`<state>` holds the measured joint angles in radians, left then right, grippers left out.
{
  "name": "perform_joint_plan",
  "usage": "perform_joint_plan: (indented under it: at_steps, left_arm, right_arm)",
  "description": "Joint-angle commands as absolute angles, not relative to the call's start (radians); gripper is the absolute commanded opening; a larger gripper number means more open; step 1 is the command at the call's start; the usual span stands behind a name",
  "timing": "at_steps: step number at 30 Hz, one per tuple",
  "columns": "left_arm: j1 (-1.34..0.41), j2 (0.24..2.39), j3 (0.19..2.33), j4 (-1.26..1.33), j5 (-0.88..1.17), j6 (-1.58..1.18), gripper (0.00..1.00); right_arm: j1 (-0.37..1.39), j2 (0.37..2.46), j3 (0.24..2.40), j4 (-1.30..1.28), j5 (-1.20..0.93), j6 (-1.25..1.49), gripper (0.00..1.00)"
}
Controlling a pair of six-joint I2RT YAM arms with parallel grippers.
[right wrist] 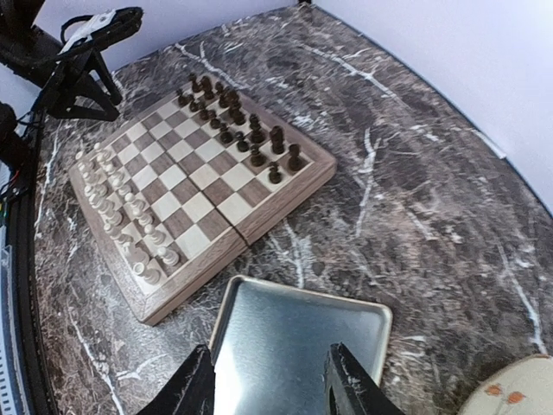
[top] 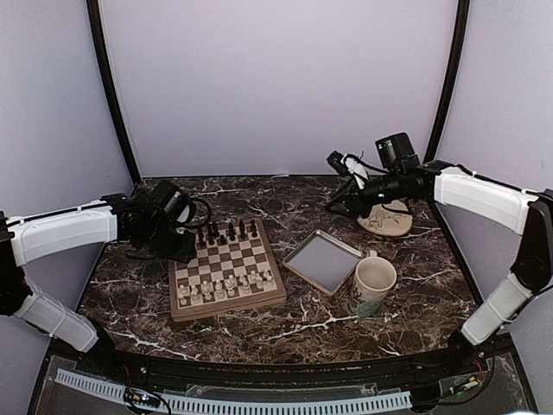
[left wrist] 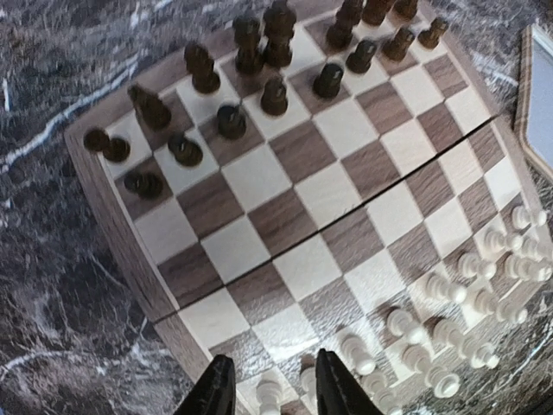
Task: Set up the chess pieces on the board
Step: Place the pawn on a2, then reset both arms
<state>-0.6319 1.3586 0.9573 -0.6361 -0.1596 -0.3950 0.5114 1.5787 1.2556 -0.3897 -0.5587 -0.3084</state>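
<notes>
Board [top: 226, 270] sits left of the tabletop [top: 294, 324] centre. White pieces [top: 226, 287] stand in two rows along its near edge, dark men [top: 226, 232] along the far edge. Left gripper [left wrist: 270, 380] is at the board's left edge, jaws narrowly apart; a white piece shows in the gap, contact unclear. Right gripper [right wrist: 272, 380] hangs above the tray [right wrist: 294, 333], just right of the board, jaws part-open, empty.

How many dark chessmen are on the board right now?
16 dark chessmen: eight along the far edge of the board, eight in the row just in front. None seen off it; one could hide behind another.
</notes>
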Motion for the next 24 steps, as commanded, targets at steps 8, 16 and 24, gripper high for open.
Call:
perform_joint_plan:
  at_steps: [8, 16, 24]
  left_arm:
    - [-0.627, 1.211, 1.007, -0.284, -0.298, -0.094, 0.45]
    - [-0.626, 1.203, 1.077, -0.167, -0.437, 0.067, 0.86]
    - [-0.542, 1.155, 0.965, -0.096, -0.501, -0.08, 0.99]
  right_arm:
    - [0.27, 1.251, 1.059, -0.264, -0.371, -0.215, 0.51]
    - [0.134, 1.119, 1.064, -0.242, -0.198, -0.105, 1.0]
    - [0.024, 1.034, 0.943, -0.124, -0.243, -0.039, 1.0]
